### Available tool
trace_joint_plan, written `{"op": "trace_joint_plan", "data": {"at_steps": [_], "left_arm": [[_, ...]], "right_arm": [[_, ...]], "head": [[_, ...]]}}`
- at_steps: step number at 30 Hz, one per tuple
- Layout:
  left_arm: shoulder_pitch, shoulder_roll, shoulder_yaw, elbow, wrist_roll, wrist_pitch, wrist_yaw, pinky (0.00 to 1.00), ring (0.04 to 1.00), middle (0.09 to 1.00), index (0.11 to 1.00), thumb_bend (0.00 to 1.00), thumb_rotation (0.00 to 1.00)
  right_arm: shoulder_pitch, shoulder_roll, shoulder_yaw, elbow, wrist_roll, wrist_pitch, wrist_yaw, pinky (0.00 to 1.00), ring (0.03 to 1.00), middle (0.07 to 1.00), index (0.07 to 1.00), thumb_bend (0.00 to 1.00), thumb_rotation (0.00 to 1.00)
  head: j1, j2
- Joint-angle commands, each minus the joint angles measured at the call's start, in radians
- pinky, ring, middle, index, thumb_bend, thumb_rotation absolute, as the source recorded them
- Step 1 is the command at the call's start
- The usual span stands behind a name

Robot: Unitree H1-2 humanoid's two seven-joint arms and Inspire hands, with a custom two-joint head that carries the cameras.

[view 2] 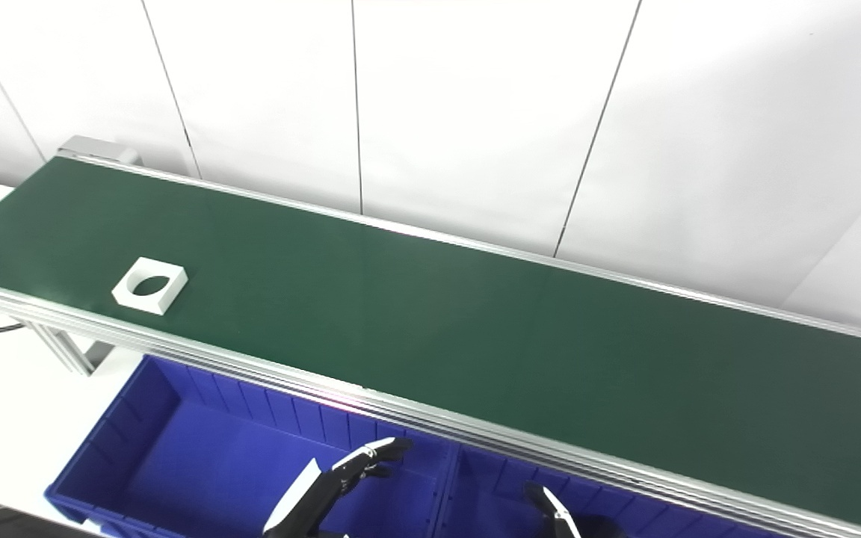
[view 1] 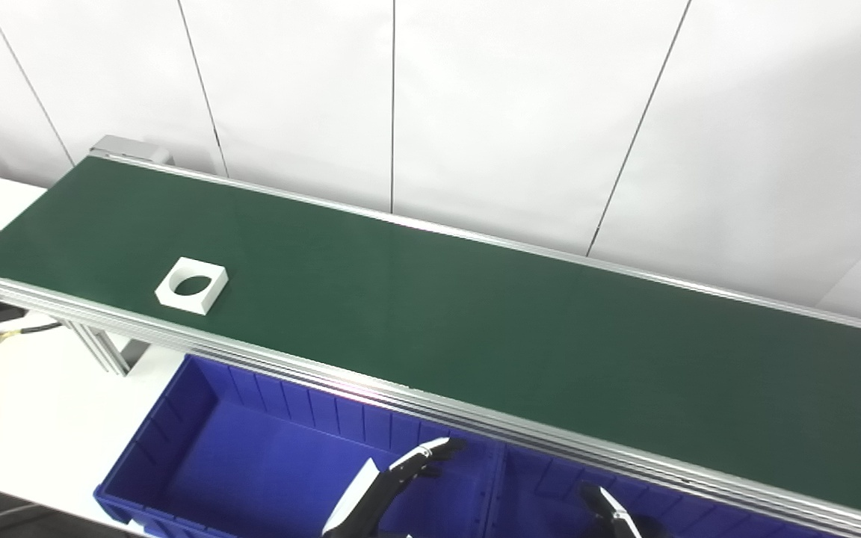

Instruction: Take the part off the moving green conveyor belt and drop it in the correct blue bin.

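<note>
The green conveyor belt (view 1: pixel 475 314) runs across the scene on its aluminium frame, above a white counter (view 1: pixel 19 403). Below its near rail sit two blue bins side by side: the left bin (view 1: pixel 176 456) shows a bare floor, and what shows of the right bin (view 1: pixel 542 486) holds nothing either. The left hand (view 1: pixel 393 478) hovers over the left bin, fingers (view 1: pixel 438 450) extended and apart, holding nothing. Only a tip of the right hand (view 1: pixel 610 512) shows; its state cannot be told. The white square part (view 1: pixel 191 285) with a round hole lies flat near the belt's left end.
</note>
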Motion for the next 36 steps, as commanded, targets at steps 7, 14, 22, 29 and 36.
{"op": "trace_joint_plan", "data": {"at_steps": [7, 14, 22, 29, 36], "left_arm": [[-0.025, 0.018, -0.018, -0.013, 0.005, -0.03, 0.02, 0.82, 0.884, 0.903, 0.84, 0.74, 0.49], [-0.025, 0.024, -0.013, -0.044, 0.004, -0.03, 0.039, 0.81, 0.871, 0.895, 0.834, 0.74, 0.46], [-0.036, 0.049, 0.039, -0.1, -0.001, -0.03, 0.035, 0.83, 0.897, 0.916, 0.853, 0.77, 0.52], [-0.039, 0.046, 0.133, -0.172, 0.01, -0.03, 0.039, 0.82, 0.865, 0.867, 0.825, 0.77, 0.52], [-0.077, 0.085, 0.209, -0.216, -0.006, -0.03, -0.061, 0.84, 0.894, 0.909, 0.865, 0.74, 0.59]], "right_arm": [[-0.005, -0.009, 0.009, -0.016, 0.043, -0.052, 0.001, 0.87, 0.869, 0.848, 0.841, 0.63, 0.65], [-0.009, -0.006, 0.011, -0.019, 0.012, -0.052, -0.023, 0.84, 0.848, 0.828, 0.826, 0.6, 0.64], [-0.014, -0.011, 0.012, -0.017, 0.044, -0.052, -0.016, 0.84, 0.846, 0.835, 0.832, 0.63, 0.64], [-0.02, -0.008, 0.008, -0.009, 0.043, -0.052, -0.019, 0.83, 0.842, 0.83, 0.829, 0.66, 0.64], [-0.03, -0.015, 0.014, -0.007, 0.035, -0.052, -0.02, 0.82, 0.843, 0.832, 0.827, 0.65, 0.63]], "head": [[-0.004, -0.001], [-0.019, 0.004], [-0.023, 0.01], [-0.027, 0.004], [-0.035, 0.008]]}}
